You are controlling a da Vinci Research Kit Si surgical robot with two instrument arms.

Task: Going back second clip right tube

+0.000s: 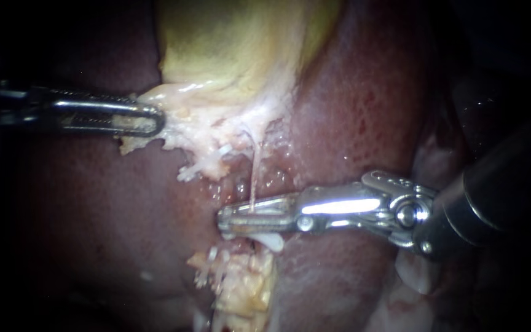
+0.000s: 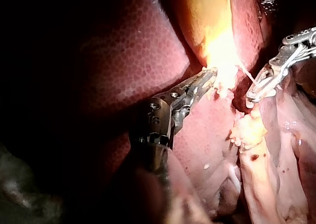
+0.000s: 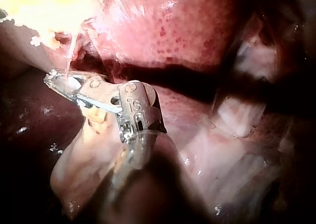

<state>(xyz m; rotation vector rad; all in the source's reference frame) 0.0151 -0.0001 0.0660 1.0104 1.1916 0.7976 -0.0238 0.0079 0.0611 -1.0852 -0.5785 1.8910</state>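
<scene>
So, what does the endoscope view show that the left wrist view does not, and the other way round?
Only the endoscope view shows the right instrument's thick dark shaft. Only the left wrist view shows the left instrument's wrist joint and a long pale tissue band under the right instrument. Both show the left instrument gripping pale tissue at the gallbladder's edge, the thin tube reaching the right instrument, and the liver.

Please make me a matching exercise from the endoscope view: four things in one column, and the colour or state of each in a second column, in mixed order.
Column one
1 left instrument
2 right instrument
3 gallbladder
4 liver

Column two
a dark red
b yellow-green
c holds pale tissue
d tip at the tube

Pairs: 1-c; 2-d; 3-b; 4-a
</scene>
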